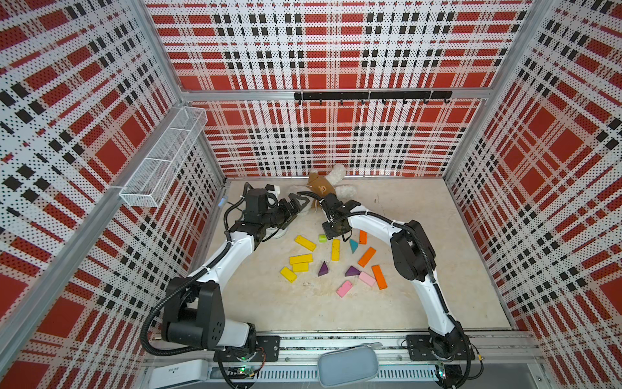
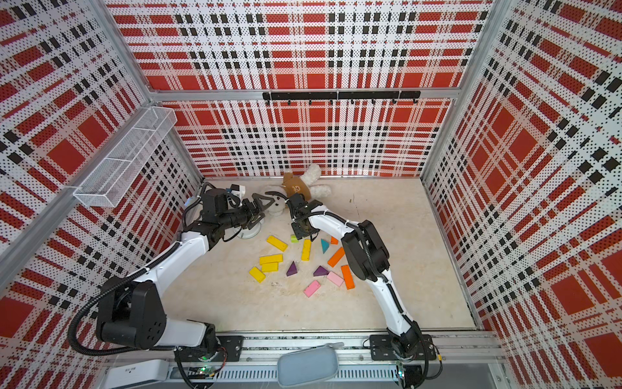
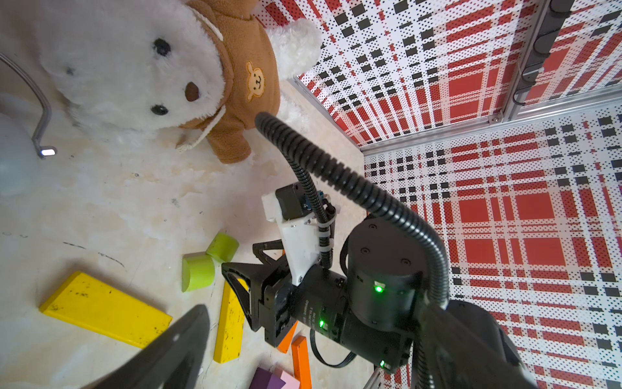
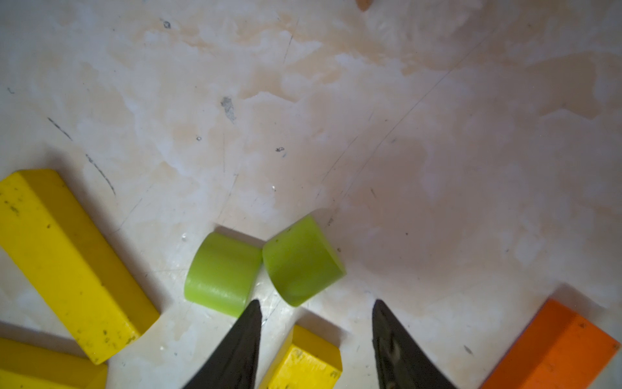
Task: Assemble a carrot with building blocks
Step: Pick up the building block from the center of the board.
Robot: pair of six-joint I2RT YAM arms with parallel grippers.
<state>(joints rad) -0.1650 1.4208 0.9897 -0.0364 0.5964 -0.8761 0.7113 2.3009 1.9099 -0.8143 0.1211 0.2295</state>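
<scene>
Right end effector [image 4: 316, 303], scuffed tabletop [image 4: 437, 134], plaid walls [image 1: 336, 50]

Bright, even overhead light fills both top views, where the red-and-white plaid perforated walls [image 1: 84, 134] bow with wide-angle distortion and the coloured toy blocks [image 1: 335, 250] throw short, soft shadows on the pale mottled desk [image 1: 303, 310]. In the right wrist view the black right claw [image 4: 316, 301] is blurred beside a broad dim shadow; the left wrist view nearly washes out the fluffy white plush bear [image 3: 128, 67].

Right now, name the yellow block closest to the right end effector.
The yellow block beside the teal triangle: its end shows between the right end effector's tips; the others lie farther.
</scene>
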